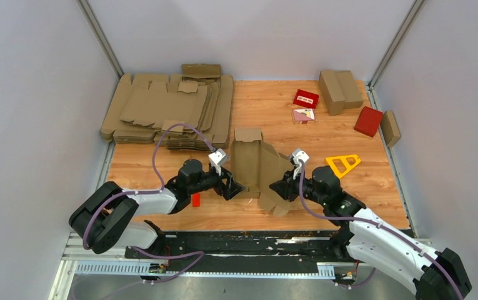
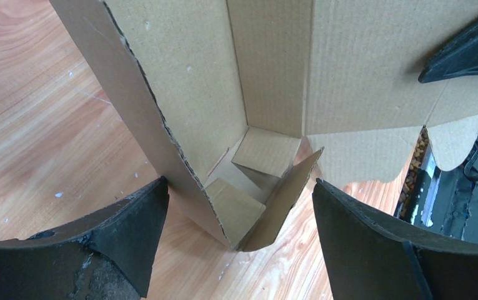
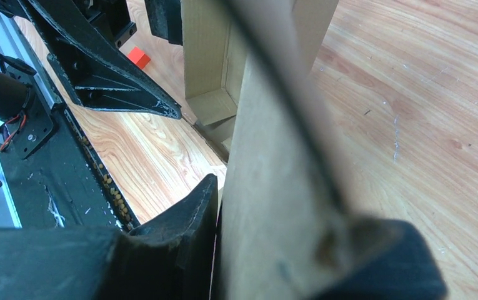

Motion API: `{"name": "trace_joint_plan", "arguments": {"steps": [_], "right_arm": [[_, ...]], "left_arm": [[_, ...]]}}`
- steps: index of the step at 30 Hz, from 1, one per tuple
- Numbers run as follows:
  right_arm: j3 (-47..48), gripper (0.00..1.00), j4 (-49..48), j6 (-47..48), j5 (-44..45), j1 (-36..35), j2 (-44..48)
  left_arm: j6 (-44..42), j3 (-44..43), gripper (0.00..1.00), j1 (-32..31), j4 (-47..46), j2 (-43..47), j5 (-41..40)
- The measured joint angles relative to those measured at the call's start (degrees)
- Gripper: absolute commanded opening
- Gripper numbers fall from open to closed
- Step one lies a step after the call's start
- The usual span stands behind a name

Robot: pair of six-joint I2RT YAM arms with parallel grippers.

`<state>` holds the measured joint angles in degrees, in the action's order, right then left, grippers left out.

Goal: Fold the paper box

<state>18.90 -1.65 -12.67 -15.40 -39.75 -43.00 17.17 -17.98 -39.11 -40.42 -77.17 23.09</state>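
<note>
The paper box stands half-folded at the table's middle, one long wall upright, flaps spread to the right. My left gripper is at its near-left corner, open. In the left wrist view that corner of the box sits between the wide-apart fingers, touching neither. My right gripper is shut on the box's right-hand panel. The right wrist view shows that panel clamped between the two fingers, with the gripper closed on it.
A stack of flat cardboard blanks lies at the back left. Folded brown boxes, small red boxes and a yellow triangular frame lie at the right. A small red block sits by the left arm. A black rail runs along the near edge.
</note>
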Motion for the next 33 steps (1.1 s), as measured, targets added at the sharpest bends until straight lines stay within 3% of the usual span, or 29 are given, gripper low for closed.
{"name": "trace_joint_plan", "arguments": {"steps": [7, 20, 33], "right_arm": [[-2.8, 0.19, -1.2, 1.4, -1.3, 0.0, 1.5], [-5.0, 0.17, -2.4, 1.8, -0.8, -2.8, 3.0], [-5.0, 0.16, -2.3, 1.6, -0.1, -3.5, 2.4]], "left_arm": [[-1.3, 1.6, 0.78, -1.1, 0.0, 0.5, -1.6], [-6.1, 3.7, 0.88, -7.1, 2.7, 6.0, -8.8], [-8.3, 2.2, 0.62, -8.8, 6.8, 3.0, -18.3]]}}
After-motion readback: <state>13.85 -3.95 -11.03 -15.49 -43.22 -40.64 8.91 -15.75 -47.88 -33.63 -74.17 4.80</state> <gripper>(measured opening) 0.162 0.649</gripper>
